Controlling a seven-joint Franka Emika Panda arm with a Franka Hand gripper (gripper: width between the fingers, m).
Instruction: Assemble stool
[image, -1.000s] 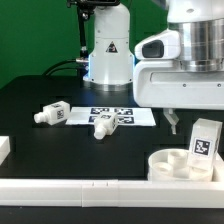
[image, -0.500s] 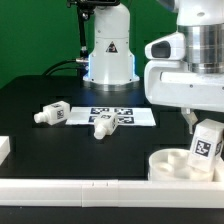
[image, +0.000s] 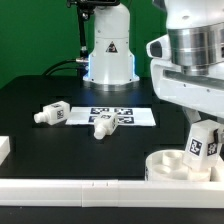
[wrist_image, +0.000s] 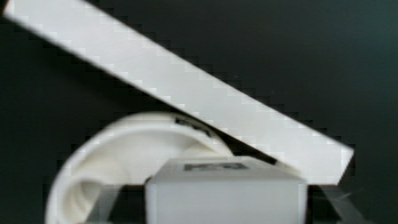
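The round white seat (image: 176, 166) lies at the front on the exterior view's right, against the white rail. My gripper (image: 202, 128) is shut on a white tagged leg (image: 202, 143) and holds it tilted over the seat's far right side. In the wrist view the leg (wrist_image: 224, 196) fills the space between my fingers, with the seat (wrist_image: 125, 150) beneath it. Two more tagged legs lie on the black table: one (image: 50, 114) at the left, one (image: 106, 124) on the edge of the marker board (image: 122, 115).
A long white rail (image: 70, 188) runs along the table's front edge; it also crosses the wrist view (wrist_image: 196, 85). A white block (image: 4, 148) sits at the exterior view's left edge. The robot base (image: 108, 55) stands behind the marker board.
My gripper has moved slightly toward the exterior view's right, staying about as high over the seat. The two loose legs have not moved.
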